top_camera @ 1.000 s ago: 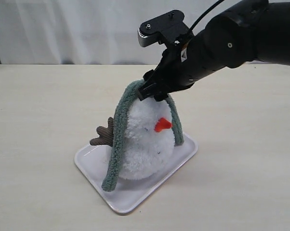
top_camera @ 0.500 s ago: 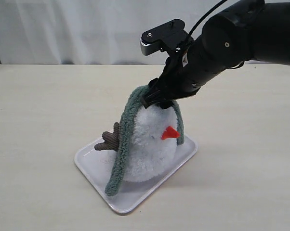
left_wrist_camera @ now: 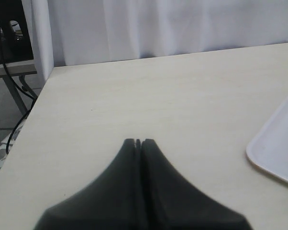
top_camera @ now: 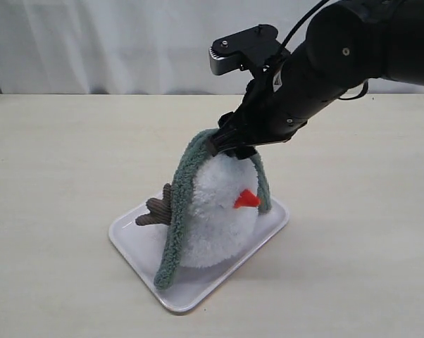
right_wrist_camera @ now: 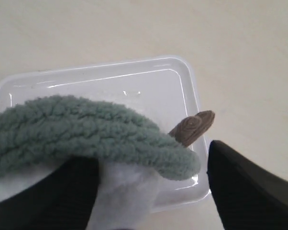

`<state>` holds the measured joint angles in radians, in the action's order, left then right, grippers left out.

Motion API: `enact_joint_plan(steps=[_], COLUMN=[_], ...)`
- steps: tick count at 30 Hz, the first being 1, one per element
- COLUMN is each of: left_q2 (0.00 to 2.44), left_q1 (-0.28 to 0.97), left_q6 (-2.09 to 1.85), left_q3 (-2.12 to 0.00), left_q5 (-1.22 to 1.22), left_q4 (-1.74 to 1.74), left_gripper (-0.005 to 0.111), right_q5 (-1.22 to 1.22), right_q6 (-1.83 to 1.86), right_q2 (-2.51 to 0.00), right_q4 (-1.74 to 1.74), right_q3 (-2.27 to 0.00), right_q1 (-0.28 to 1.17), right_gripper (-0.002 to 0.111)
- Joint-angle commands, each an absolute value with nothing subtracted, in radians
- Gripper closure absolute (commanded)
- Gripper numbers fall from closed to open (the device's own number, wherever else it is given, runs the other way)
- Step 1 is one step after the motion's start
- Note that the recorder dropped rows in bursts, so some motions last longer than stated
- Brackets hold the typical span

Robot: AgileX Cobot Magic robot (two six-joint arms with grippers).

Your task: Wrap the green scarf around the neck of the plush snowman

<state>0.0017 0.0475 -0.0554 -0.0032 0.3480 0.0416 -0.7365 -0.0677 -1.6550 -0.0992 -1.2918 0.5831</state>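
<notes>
The plush snowman [top_camera: 215, 211] stands on a pale tray [top_camera: 198, 292], orange nose [top_camera: 246, 200] pointing right and one brown twig arm [top_camera: 156, 209] sticking out left. The green scarf [top_camera: 180, 204] lies draped over the top of its head, both ends hanging down to the tray. My right gripper [top_camera: 232, 146] sits right on the head top, open, its fingers wide either side of the scarf [right_wrist_camera: 86, 132] and the white fluff [right_wrist_camera: 129, 191]. The neck crease does not show. My left gripper [left_wrist_camera: 138, 142] is shut and empty over bare table.
The tray's corner [left_wrist_camera: 273, 153] lies off to one side of the left gripper. The table edge and a white curtain [top_camera: 127, 42] run along the back. A dark stand with cables [left_wrist_camera: 10, 33] is beyond the table's corner.
The right gripper has shifted slightly right and pressed lower on the head. The snowman's nose and twig arm have dropped, and the scarf now hangs closer against the body.
</notes>
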Motion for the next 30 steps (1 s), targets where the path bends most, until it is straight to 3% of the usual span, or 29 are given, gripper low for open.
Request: enact_joint_plan(steps=[1,8,11,15,30], left_q2=[0.000,0.000,0.000,0.000,0.000], left_q1=[0.046,0.046,0.046,0.046,0.046], left_q6=[-0.054,-0.054,-0.054,-0.054,-0.054], left_q3=[0.000,0.000,0.000,0.000,0.000], left_q5=[0.332,0.332,0.332,0.332,0.332], left_q4=[0.041,0.041,0.041,0.041,0.041], left_gripper=[0.107,0.107,0.107,0.107,0.107], right_q5=[-0.819,-0.836,-0.767,-0.690,-0.506], right_q6=[-0.065,-0.061,-0.034,0.091,0.169], right_q2=[-1.619,-1.596,-1.583,-1.579,-1.689], right_q4=[-0.090,-0.036,0.011,0.140,0.273], right_q3=[-1.291,-1.291,-1.291,-1.291,-1.291], right_q1=[0.583,0.583,0.583,0.583,0.583], right_gripper=[0.046,0.050,0.079,0.103,0.104])
